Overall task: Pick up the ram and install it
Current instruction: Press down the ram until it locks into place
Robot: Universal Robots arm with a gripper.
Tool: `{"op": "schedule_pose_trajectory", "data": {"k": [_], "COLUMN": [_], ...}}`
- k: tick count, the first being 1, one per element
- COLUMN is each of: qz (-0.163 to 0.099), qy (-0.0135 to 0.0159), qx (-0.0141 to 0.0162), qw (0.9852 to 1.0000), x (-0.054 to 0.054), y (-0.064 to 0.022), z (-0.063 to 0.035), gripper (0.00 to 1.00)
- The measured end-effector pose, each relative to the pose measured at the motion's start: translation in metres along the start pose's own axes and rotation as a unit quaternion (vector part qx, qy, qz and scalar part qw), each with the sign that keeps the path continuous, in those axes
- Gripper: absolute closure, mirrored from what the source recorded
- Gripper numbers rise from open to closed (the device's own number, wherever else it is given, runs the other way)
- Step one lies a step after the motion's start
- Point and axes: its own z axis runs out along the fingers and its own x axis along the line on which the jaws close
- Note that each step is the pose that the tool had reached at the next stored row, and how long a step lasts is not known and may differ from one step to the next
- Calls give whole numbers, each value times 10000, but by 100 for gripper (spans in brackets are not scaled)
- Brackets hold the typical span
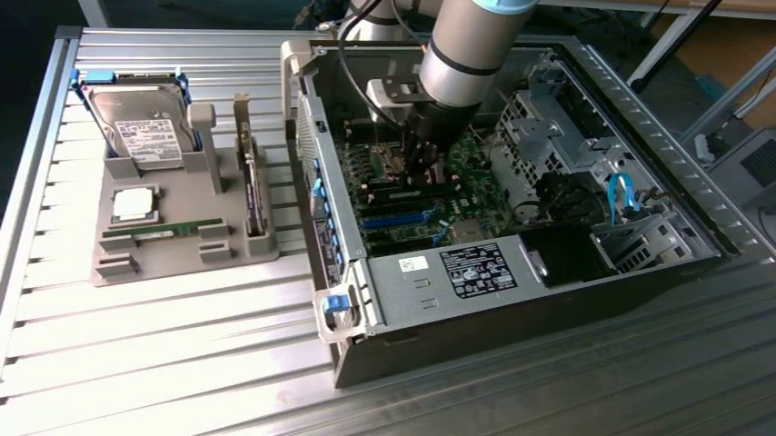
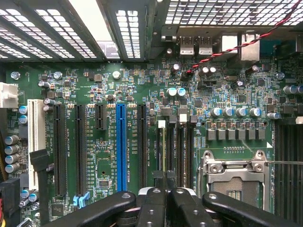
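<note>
A slim green ram [image 1: 164, 230] lies flat in the grey holder tray [image 1: 182, 186] on the exterior view's left. My gripper [image 1: 424, 177] reaches down into the open computer case [image 1: 522, 263], just above the motherboard. In the wrist view the gripper [image 2: 165, 189] is shut, its black fingers [image 2: 154, 203] pressed together over the near end of the black memory slots [image 2: 180, 146]. I cannot tell whether a thin stick stands edge-on in the slot under the fingers.
The tray also holds a hard drive [image 1: 145, 127], a square silver processor [image 1: 134, 204] and an upright dark card [image 1: 253, 195]. On the board are a blue slot [image 2: 121, 146], an open processor socket [image 2: 234, 182] and a red-black wire [image 2: 236, 45]. Drive cages [image 1: 546, 136] crowd the case.
</note>
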Motion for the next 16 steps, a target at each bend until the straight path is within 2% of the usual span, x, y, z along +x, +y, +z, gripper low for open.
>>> {"op": "schedule_pose_trajectory", "data": {"k": [16], "qz": [0], "qy": [1], "qx": [-1], "qw": [10000], "x": [-11], "y": [10], "z": [-326], "gripper": [90]}}
